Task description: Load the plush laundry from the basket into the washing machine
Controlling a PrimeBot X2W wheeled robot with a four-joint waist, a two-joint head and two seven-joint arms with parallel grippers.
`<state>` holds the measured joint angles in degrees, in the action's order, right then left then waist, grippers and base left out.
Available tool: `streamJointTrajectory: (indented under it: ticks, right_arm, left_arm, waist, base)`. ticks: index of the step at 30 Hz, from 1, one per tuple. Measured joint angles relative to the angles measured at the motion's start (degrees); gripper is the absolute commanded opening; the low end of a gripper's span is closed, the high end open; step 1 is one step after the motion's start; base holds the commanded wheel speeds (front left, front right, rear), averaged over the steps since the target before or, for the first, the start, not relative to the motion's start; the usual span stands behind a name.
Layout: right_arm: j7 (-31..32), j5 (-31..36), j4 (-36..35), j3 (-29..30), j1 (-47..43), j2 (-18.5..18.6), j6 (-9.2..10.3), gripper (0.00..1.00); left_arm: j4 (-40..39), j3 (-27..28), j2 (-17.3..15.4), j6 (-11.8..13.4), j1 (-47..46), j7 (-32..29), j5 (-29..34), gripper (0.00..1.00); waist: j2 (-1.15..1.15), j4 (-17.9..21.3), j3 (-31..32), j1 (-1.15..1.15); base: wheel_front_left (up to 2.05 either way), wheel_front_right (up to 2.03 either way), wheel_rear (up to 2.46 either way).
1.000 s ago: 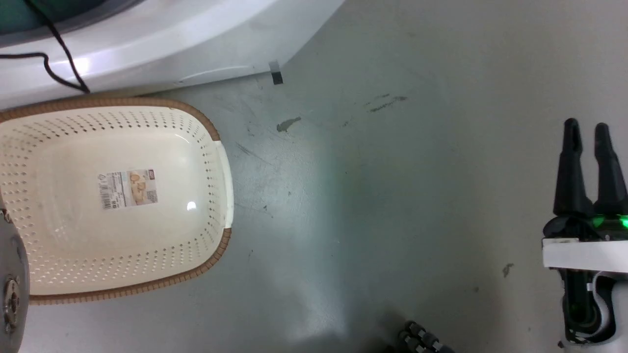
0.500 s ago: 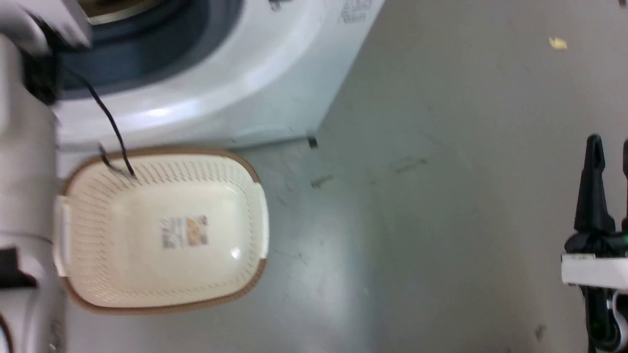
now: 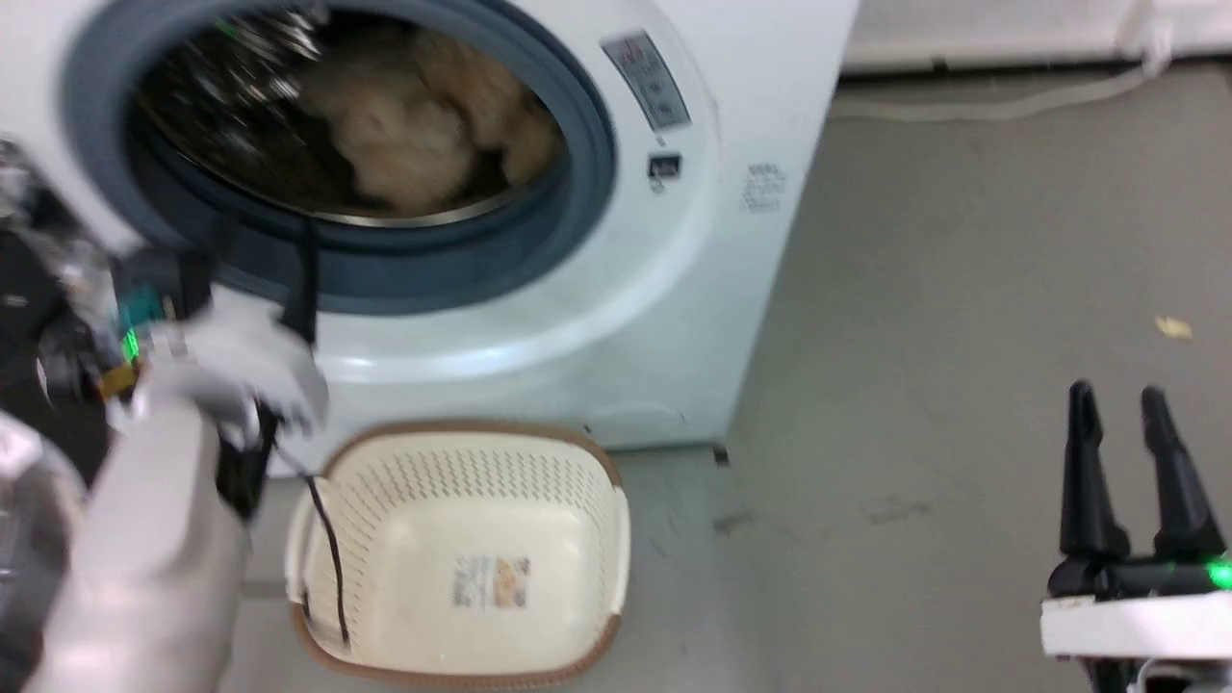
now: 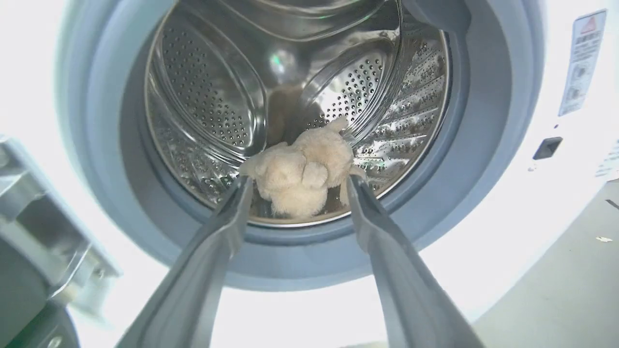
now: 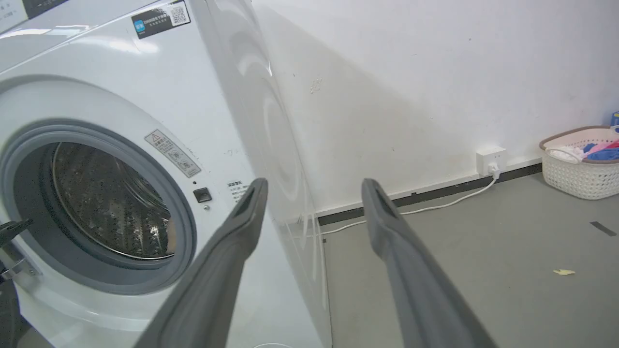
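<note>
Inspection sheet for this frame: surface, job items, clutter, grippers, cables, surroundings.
Surface: grey floor, scuffed and stained.
Job's things: plush laundry lies inside the drum of the washing machine, whose door is open. The basket stands on the floor in front of it and holds no laundry.
Clutter: small yellowish scrap on the floor.
Grippers: left gripper open, aimed into the drum, not gripping the plush. Right gripper open, over the floor, holding nothing.
Cables: black cable hangs from the left arm into the basket. White cord runs along the wall to a socket.
Surroundings: white wall; second basket of coloured clothes beside it.
</note>
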<state>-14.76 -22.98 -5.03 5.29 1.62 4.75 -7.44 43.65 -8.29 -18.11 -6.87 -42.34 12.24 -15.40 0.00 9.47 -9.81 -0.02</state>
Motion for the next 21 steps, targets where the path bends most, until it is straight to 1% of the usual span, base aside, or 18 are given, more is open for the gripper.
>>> streamJointTrajectory:
  ticks: [4,6,10,15,19,21]
  right_arm:
    - [0.0,1.2,0.2,-0.9,-2.7,-0.7,0.0,1.0]
    - [0.0,2.0,0.5,-1.8,-3.9,-0.8,0.0,1.0]
    - [0.0,3.9,1.5,-4.1,-5.9,-0.5,0.0,1.0]
    - [0.0,7.9,3.1,-5.7,-7.1,0.9,0.0,1.0]
    - [0.0,9.0,4.1,-5.8,-7.4,0.6,0.0,1.0]
    - [0.0,9.6,4.3,-5.8,-7.7,0.3,0.0,1.0]
  left_arm:
    - [-6.9,-0.1,0.2,-0.3,9.8,0.1,-2.4,1.0]
    - [-11.1,0.5,0.9,-0.1,14.6,0.5,-3.7,1.0]
    - [-18.8,1.2,2.7,1.8,24.5,0.8,-5.4,1.0]
    - [-27.5,0.7,5.2,4.8,34.8,1.7,-5.0,1.0]
    - [-31.1,-0.1,6.3,5.8,40.4,2.0,-4.3,1.0]
    - [-32.2,-1.0,6.4,6.3,42.4,2.0,-3.0,1.0]
  waist:
    - [0.0,-2.1,4.4,0.0]
    - [0.0,-3.2,6.3,0.0]
    - [0.0,-5.3,9.3,0.0]
    - [0.0,-7.4,11.1,0.01]
    - [0.0,-8.1,11.6,0.02]
    - [0.0,-8.4,11.8,0.02]
  base:
    - [0.0,0.0,0.0]
    - [0.0,0.0,0.0]
    - [0.0,0.0,0.0]
    - [0.0,0.0,0.0]
    - [0.0,0.0,0.0]
    - [0.0,0.0,0.0]
